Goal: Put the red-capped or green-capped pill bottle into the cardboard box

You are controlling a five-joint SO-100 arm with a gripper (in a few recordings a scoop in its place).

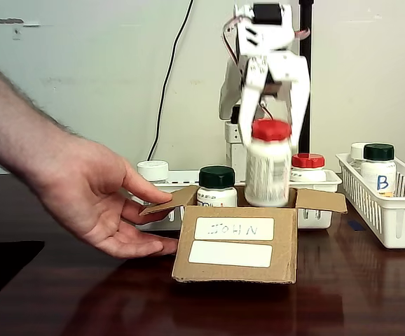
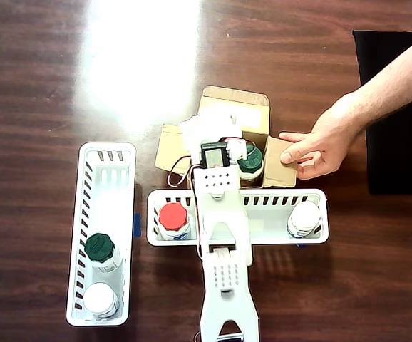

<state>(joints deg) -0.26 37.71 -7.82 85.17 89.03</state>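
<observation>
A dark, glossy wooden tabletop carried everything. In the overhead view the cardboard box sat near the centre, with a white slotted basket just at its 6 o'clock and a second, longer one toward 8 o'clock. A black mat lay at 3 o'clock, and a person's hand rested between it and the box.
</observation>
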